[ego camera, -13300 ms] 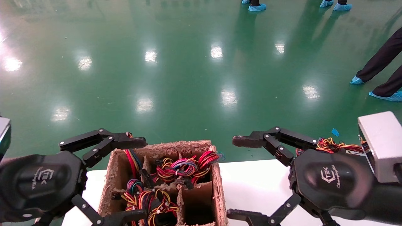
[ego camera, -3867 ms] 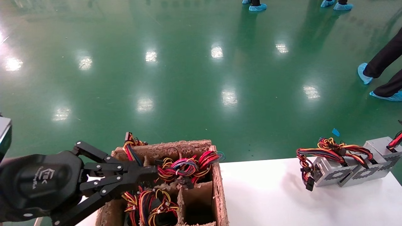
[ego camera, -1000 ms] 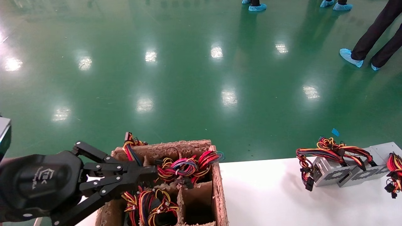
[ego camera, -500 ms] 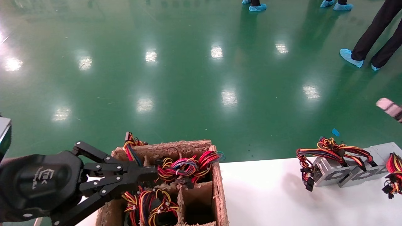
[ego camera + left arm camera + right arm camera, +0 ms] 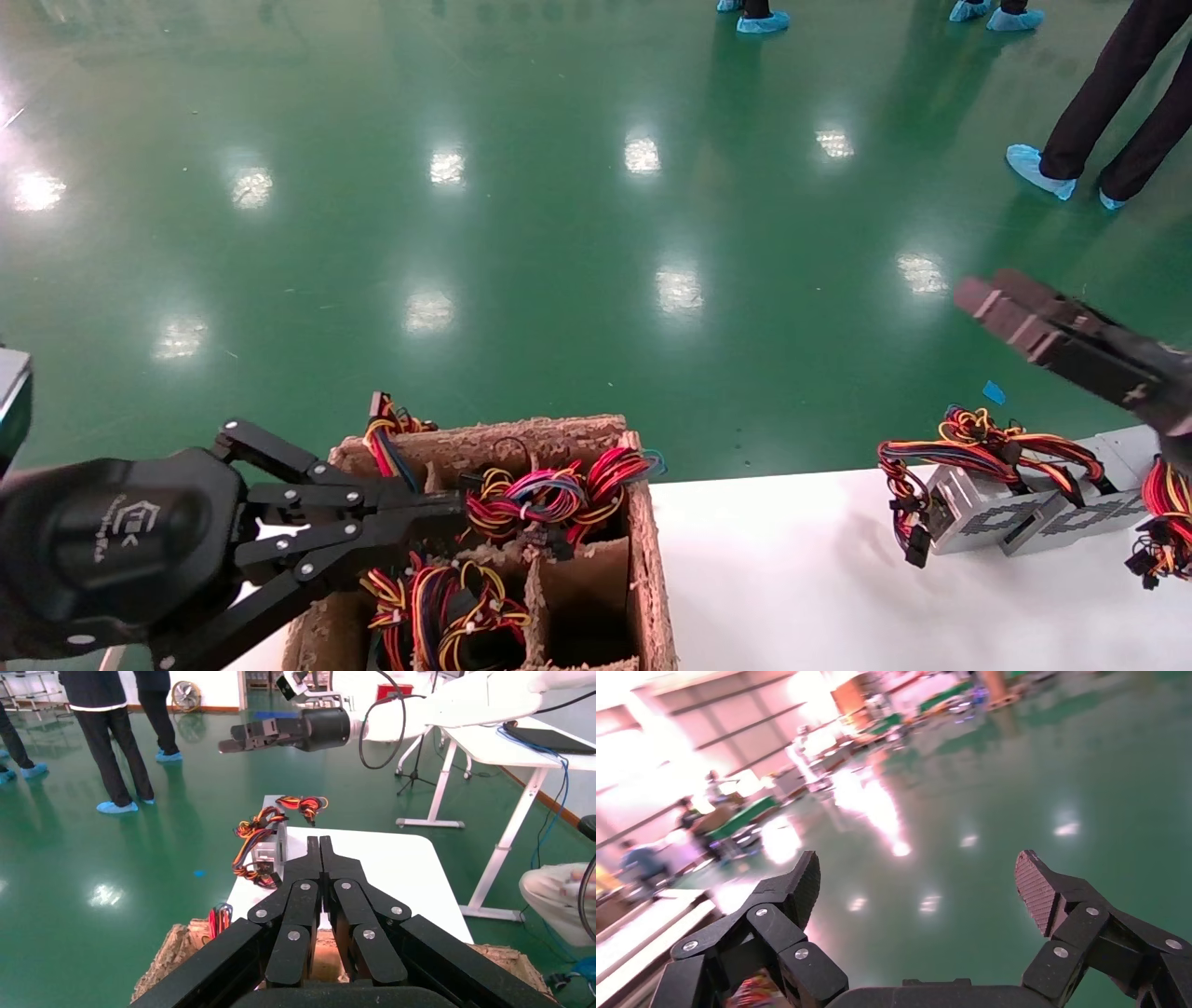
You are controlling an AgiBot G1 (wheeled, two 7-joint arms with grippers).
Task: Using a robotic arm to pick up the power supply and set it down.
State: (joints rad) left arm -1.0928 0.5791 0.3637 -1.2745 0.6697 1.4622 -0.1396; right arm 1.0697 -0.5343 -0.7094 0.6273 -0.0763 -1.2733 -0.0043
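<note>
Glossy green floor [image 5: 559, 233] stretches away on the far side, catching pale light patches, with a person's dark trouser legs and blue shoe covers [image 5: 1038, 170] at the far right. Nearest me runs a white tabletop [image 5: 792, 578].

At the near left of that table stands a rough brown cardboard crate [image 5: 647, 559] split into compartments, several of them stuffed with red, yellow, blue and black wire bundles [image 5: 549, 494]; the near right compartment looks empty.

My left gripper [image 5: 447, 508], black with linked fingers, has its fingers pressed together with nothing between them. Its tips rest over the crate's far left compartments, right beside the wire bundles. The left wrist view shows the same pressed-together fingers [image 5: 321, 855] pointing across the table.

My right gripper [image 5: 987, 300] is raised above the table's far right edge, well clear of the surface. In the right wrist view its two fingers [image 5: 800, 881] are spread wide apart, holding nothing, with only green floor beyond them.

On the right end of the table, below the raised right gripper, lies the power supply [image 5: 973, 517], a small silver-grey metal box with a dotted vent pattern, its coloured wire bundle [image 5: 987, 443] draped over its top. A second similar silver-grey box [image 5: 1090, 513] sits touching it on the right, and more red and yellow wires [image 5: 1164, 522] hang at the table's right edge.
</note>
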